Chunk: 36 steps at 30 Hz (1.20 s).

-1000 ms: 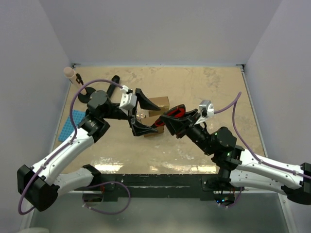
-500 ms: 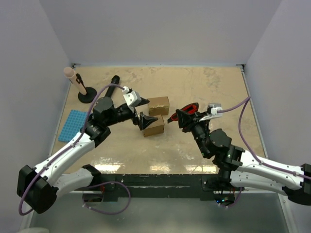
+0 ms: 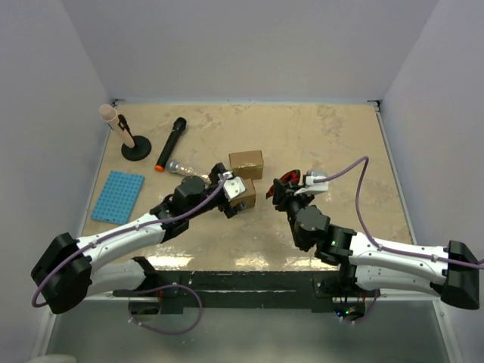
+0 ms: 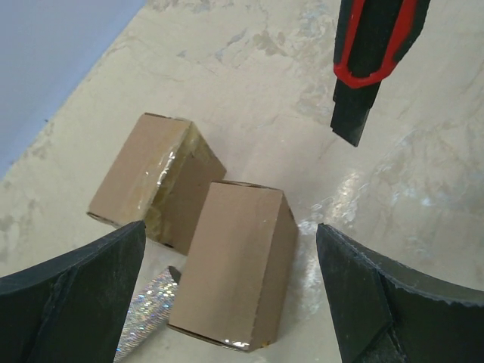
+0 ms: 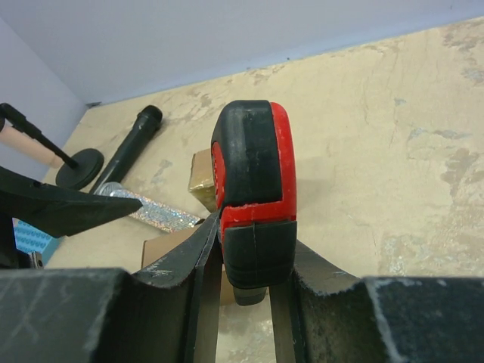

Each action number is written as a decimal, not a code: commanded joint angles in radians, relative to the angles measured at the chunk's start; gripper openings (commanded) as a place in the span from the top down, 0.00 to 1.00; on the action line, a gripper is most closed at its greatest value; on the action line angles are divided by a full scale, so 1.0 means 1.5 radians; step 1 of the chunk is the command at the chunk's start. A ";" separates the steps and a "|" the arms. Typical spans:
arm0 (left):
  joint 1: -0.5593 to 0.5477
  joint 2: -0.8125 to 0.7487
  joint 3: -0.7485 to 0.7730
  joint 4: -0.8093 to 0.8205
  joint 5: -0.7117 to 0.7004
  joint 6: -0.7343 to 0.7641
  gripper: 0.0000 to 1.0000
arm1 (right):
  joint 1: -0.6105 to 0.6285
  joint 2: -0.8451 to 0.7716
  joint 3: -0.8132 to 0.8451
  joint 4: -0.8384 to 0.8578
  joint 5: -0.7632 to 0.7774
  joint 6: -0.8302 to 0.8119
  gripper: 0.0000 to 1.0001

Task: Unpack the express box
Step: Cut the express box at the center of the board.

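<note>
Step in hand: approach for cutting seal, judged from pose.
- Express box: nearer of 2 cartons; 2nd carton just behind it.
- Left gripper: released, fingers straddling express box, apart from it.
- Right gripper: clenched on utility knife, hanging just right of express box.

Next move calls for clamping the box and bringing the blade to the tape seam.

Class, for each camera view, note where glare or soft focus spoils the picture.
Top external: a white glare band along the near edge of the beige marbled tabletop. Left wrist: clear tape on the far brown cardboard box shines. Right wrist: the right gripper's fingers look soft.
</note>
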 commanded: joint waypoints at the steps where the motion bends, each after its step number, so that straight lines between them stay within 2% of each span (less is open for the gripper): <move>1: 0.005 0.034 0.047 0.013 0.023 0.147 0.00 | 0.003 -0.028 0.001 0.049 0.037 0.002 1.00; 5: 0.032 0.117 0.106 -0.040 0.093 0.197 0.00 | 0.003 -0.061 -0.019 0.048 0.017 0.008 1.00; 11: 0.069 0.193 0.163 -0.072 0.161 0.209 0.00 | 0.003 -0.066 -0.032 0.045 -0.005 0.013 1.00; 17: 0.081 0.242 0.198 -0.134 0.213 0.217 0.00 | 0.003 -0.046 -0.059 0.142 -0.005 -0.019 1.00; 24: 0.084 0.248 0.186 -0.138 0.252 0.188 0.05 | 0.003 0.040 -0.065 0.297 0.019 -0.084 1.00; 29: 0.091 0.204 0.169 -0.102 0.276 0.158 0.00 | 0.001 0.099 -0.056 0.374 0.021 -0.112 1.00; 33: 0.097 0.215 0.182 -0.125 0.250 0.162 0.00 | -0.006 0.140 -0.054 0.424 0.019 -0.124 1.00; 36: 0.106 0.217 0.168 -0.102 0.229 0.146 0.00 | -0.008 0.161 -0.054 0.455 0.019 -0.141 1.00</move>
